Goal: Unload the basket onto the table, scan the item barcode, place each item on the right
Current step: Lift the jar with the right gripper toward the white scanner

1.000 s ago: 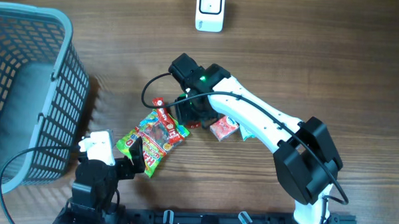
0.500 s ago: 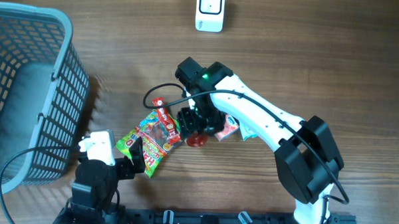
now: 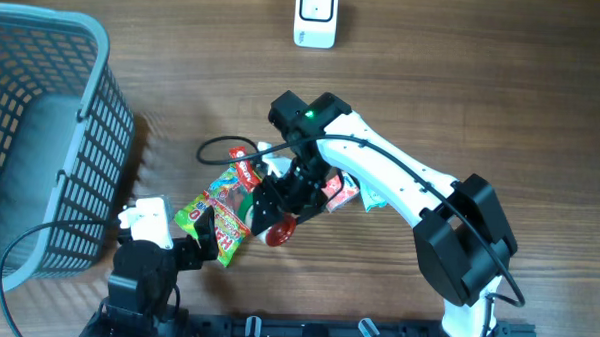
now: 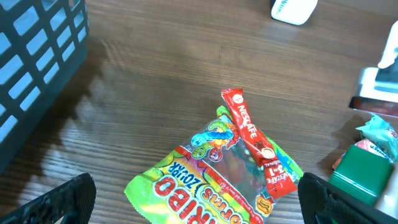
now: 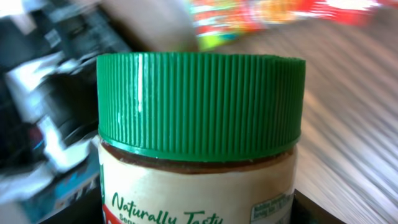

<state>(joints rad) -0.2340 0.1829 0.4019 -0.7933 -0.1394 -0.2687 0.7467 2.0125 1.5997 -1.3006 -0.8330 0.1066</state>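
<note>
A jar with a ribbed green lid (image 5: 200, 99) and a cream label fills the right wrist view, and my right gripper (image 5: 196, 211) is shut on it, dark fingers at both sides. Overhead, the jar (image 3: 280, 229) hangs tilted above the sweets bag, held by the right gripper (image 3: 279, 206). No barcode shows on the jar. The white scanner (image 3: 315, 17) lies at the table's far edge and also shows as a scanner (image 4: 293, 9) in the left wrist view. My left gripper (image 3: 204, 237) rests open at the near left, its open span (image 4: 199, 205) over the bag.
A green Haribo sweets bag (image 3: 221, 214) with a red Nescafe sachet (image 3: 247, 171) on it lies mid-table. A pink box (image 3: 335, 194) and a teal packet (image 3: 370, 200) lie under the right arm. A blue-grey mesh basket (image 3: 41, 129) stands at the left.
The right gripper has carried the jar from beside the pink box toward the near left, over the sweets bag, tilting it. The left arm has not moved.
</note>
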